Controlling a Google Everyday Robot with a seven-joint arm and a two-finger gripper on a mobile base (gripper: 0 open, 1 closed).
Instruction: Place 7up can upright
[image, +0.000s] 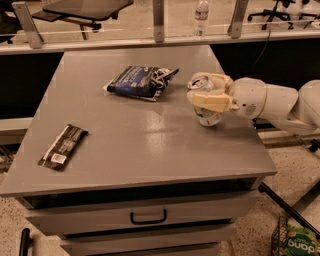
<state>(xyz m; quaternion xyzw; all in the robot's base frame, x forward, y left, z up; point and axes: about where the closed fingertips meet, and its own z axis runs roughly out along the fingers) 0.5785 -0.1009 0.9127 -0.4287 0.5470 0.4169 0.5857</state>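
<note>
Camera view, setting: we see a grey table (150, 150) with drawers below, and the arm reaching in from the right side.
Gripper: the gripper (200, 91) sits over the table's right part, near the right edge, its cream fingers (212, 101) opening around the can to let it go.
Where the can is: the 7up can (209, 116) is between those fingers, just right of the dark blue snack bag (141, 82) and apart from it.
Long axis: it runs close to vertical, with a slight lean; the shiny top end points up and a little toward the left and back.
Base: the lower end is at or just over the table surface; we cannot be sure it touches, since the shadow hides the contact.
Done so far: we judge the can was grasped and brought nearly upright over a bare patch of table.
Left to do: in our view, it must be settled flat on its base, straightened, and fully let go without tipping.
Other things: a dark wrapper (62, 146) lies near the left edge, well apart; a water bottle (201, 11) stands beyond the table.
</note>
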